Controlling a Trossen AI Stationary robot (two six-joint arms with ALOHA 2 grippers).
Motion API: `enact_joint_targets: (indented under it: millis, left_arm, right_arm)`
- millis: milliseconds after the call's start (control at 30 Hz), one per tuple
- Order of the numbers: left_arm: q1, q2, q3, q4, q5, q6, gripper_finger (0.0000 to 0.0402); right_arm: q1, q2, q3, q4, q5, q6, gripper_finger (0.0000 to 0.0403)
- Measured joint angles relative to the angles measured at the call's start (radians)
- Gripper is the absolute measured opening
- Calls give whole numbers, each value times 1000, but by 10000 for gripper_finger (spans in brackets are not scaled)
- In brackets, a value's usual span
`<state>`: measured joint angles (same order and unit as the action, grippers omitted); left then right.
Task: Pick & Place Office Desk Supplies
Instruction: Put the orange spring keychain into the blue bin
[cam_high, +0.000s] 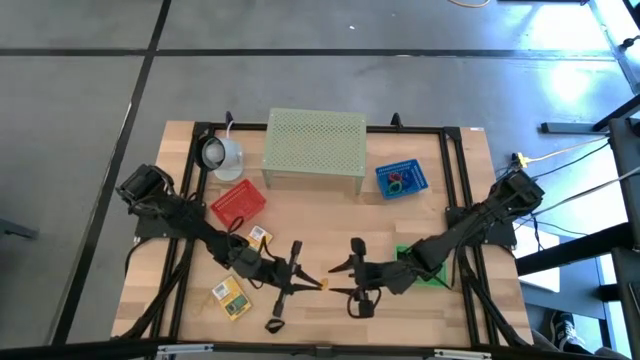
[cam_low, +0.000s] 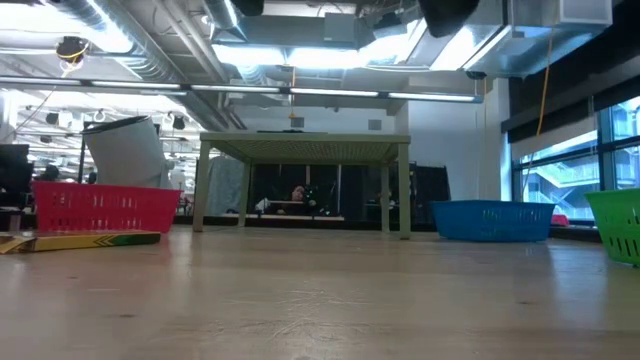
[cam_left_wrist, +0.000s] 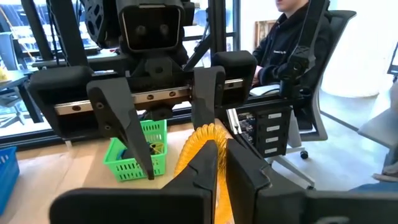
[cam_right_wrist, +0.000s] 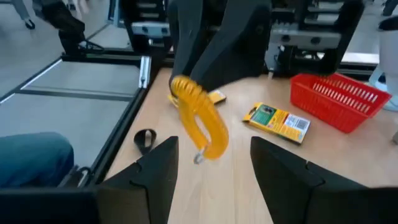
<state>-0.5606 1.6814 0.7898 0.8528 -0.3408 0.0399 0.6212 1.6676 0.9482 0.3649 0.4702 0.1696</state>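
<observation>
A yellow coiled loop (cam_right_wrist: 200, 124) hangs above the wooden table near its front edge, with my left gripper (cam_high: 310, 283) shut on it. My right gripper (cam_high: 345, 278) faces it from the table's right, open, its fingers (cam_right_wrist: 155, 171) standing on either side of the loop without touching it. In the left wrist view the loop (cam_left_wrist: 202, 140) curls past my left gripper (cam_left_wrist: 217, 155). Two yellow printed packets (cam_high: 231, 297) (cam_high: 260, 237) lie flat on the table under the left arm. A black loop (cam_high: 275, 323) lies at the front edge. My left gripper pinches the yellow loop's upper end (cam_right_wrist: 181, 86) between its two fingers, which come in level from the table's left. The rest of the coil curves down below the fingers, and its small silvery end (cam_right_wrist: 198, 158) hangs clear of the table.
A pale green perforated stand (cam_high: 313, 148) stands at the back middle, with a white cup (cam_high: 220, 155) to its left. A red basket (cam_high: 238, 203), a blue basket (cam_high: 402, 180) and a green basket (cam_high: 430, 278) under the right arm sit around the grippers. Beyond the table's right edge sits a person (cam_left_wrist: 292, 37).
</observation>
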Motion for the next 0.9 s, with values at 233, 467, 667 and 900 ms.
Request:
enact_joint_targets:
  millis: [233, 467, 667, 900]
  left_arm:
    - [4, 0, 0, 2, -1, 11, 16]
    - [28, 0, 0, 12, -5, 19, 16]
    - [42, -1, 0, 76, 9, 51, 16]
    - [40, -1, 0, 108, 75, 81, 16]
  right_arm:
    - [-15, 2, 0, 41, -7, -5, 203]
    - [-37, 2, 0, 55, -34, -10, 203]
    - [-49, 2, 0, 55, -34, -10, 203]
    - [-48, 2, 0, 51, -45, 2, 186]
